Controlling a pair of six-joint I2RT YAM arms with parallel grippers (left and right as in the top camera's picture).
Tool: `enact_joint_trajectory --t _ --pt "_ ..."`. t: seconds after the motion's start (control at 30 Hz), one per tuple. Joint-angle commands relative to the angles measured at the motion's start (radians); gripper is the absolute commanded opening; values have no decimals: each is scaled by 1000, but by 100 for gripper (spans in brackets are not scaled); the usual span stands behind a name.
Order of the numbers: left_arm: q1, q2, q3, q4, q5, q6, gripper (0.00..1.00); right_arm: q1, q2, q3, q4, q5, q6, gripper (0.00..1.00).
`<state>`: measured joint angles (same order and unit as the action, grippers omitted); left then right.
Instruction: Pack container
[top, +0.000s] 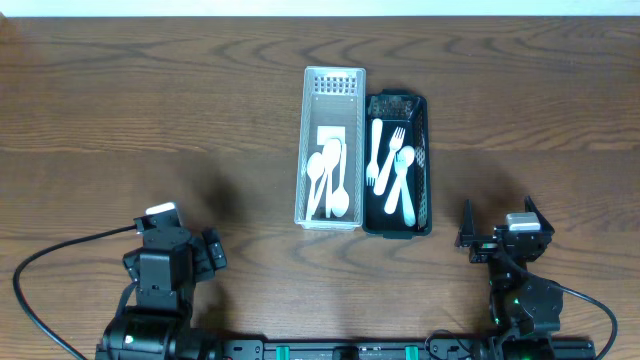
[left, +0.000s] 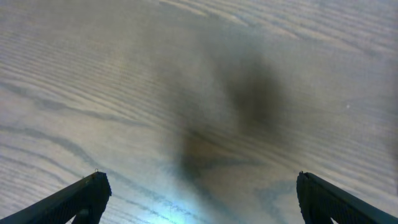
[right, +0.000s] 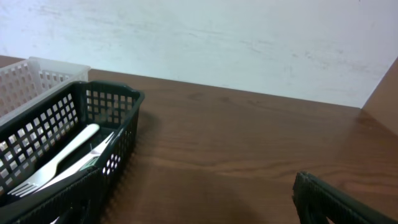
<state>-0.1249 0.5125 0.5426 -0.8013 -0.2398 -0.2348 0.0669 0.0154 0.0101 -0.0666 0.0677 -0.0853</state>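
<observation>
**Two idle arms facing two baskets of plastic cutlery**

Seen from overhead, a white basket (top: 330, 95) stands at the centre of the wooden surface (top: 150, 110). A black basket (top: 424, 160) touches it at its 3 o'clock side. White spoons (top: 333, 180) lie flat in the white basket. White forks (top: 385, 150) lie in the black one, along with other white pieces I cannot identify.

The left pincer (left: 199, 199) sits at 7 o'clock. Its two tips are spread wide over bare wood and it holds nothing. The right pincer (top: 498, 228) sits at 5 o'clock, just short of the black basket. It is also spread wide and empty.

The cutlery is probably very light, thin, smooth and fairly stiff. Pieces lie flat and overlap, so one could slip or drag its neighbours along. The narrow middle of a handle looks like the best hold, pinched across its width where a piece lies clear of the rest.

The baskets appear rigid and light, with latticed walls. A top rim on a long or short wall gives a firm hold, though a light basket may slide when nudged.
</observation>
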Motion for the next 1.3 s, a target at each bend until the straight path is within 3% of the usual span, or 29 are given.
enact_joint_trajectory --t 0.0,0.2,0.37,0.67,1.27 --pt "27 -62 -14 -11 7 9 98 1 -9 -5 -1 11 -13 99" --pt "93 -311 -139 51 82 10 98 1 -9 -5 0 11 -13 99" --pt "126 -438 -267 263 82 24 98 1 -9 -5 -1 11 -13 99" --pt "163 -511 -459 636 83 122 98 1 -9 -5 0 11 -13 99" --pt "164 -509 -505 662 180 96 98 1 -9 -5 0 11 -13 99"
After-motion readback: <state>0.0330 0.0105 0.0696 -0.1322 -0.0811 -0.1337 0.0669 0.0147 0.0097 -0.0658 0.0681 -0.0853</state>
